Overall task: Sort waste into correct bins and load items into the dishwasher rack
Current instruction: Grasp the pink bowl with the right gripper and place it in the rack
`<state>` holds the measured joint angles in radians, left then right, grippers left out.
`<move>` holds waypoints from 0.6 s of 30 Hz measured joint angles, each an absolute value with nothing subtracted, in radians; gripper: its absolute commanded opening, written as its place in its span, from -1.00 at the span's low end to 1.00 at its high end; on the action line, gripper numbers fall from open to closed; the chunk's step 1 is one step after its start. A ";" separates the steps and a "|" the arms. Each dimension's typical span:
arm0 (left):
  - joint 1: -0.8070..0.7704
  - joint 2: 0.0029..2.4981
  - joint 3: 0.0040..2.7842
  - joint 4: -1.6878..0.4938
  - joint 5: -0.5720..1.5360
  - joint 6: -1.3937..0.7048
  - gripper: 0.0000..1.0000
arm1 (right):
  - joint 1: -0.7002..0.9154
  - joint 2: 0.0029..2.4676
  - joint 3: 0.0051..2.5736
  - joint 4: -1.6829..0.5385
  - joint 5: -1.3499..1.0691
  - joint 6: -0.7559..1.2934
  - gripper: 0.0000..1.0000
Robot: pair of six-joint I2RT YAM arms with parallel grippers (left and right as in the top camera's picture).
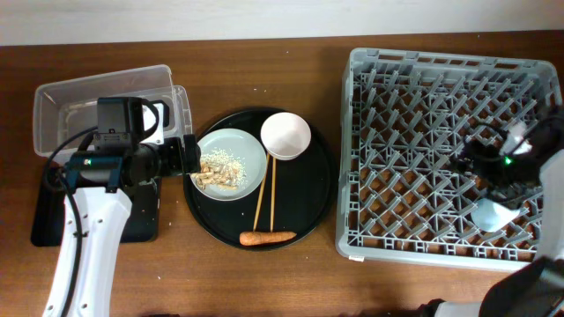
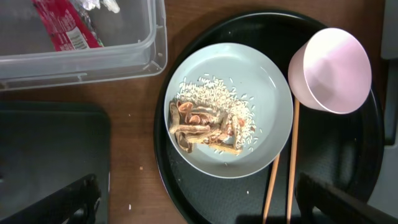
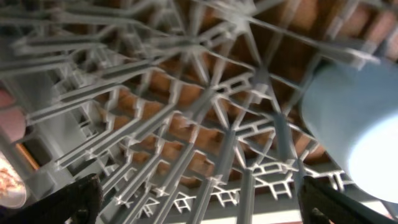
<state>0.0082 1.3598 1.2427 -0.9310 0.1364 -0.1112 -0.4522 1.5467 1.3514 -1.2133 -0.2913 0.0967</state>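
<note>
**Figure.** Left pincer (image 1: 190,155), jaws spread wide and holding nothing, poised at the left rim of the grey-green plate (image 2: 261,93). The plate sits on the round black tray (image 2: 186,199) and carries the food scraps (image 2: 205,127), with loose rice around them. The red wrapper (image 2: 62,25) and tissue (image 2: 102,5) lie in the clear tub (image 2: 143,59). The carrot (image 1: 267,237) lies at the round tray's near edge. Right pincer (image 3: 196,199), likewise released, hovers over the dishwasher rack (image 1: 441,79), with the blue cup (image 3: 354,118) beside it among the pegs. Whether the cup is seated or merely leaning cannot be told from the blurred wrist view.

Chief hazard: a grasp on one side of the rim would let the plate tilt, spilling rice onto the round tray or the tabletop (image 1: 264,53) short of a bin.

Secondary hazard: the bowl (image 2: 329,70) sits just beside the plate's rim, over the chopsticks (image 2: 291,162). Dragging the plate sideways could knock both.
</note>
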 measured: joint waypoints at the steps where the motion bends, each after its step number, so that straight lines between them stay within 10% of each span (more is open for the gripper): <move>1: 0.008 1.360 1.243 -0.931 0.134 -0.111 0.98 | -0.357 1.526 1.395 -1.188 -0.294 0.097 0.86; 7: 0.008 1.361 1.242 -0.937 0.130 -0.111 0.98 | 0.292 1.556 1.488 -0.766 -0.236 0.089 0.79; 13: 0.008 1.362 1.242 -0.940 0.130 -0.111 0.98 | 0.424 1.943 1.489 -0.537 -0.169 0.134 0.63; 16: 0.008 1.362 1.242 -0.941 0.130 -0.111 0.98 | 0.424 2.050 1.488 -0.476 -0.154 0.154 0.43; 18: 0.008 1.362 1.242 -0.942 0.130 -0.111 0.98 | 0.424 2.076 1.488 -0.470 -0.117 0.174 -0.20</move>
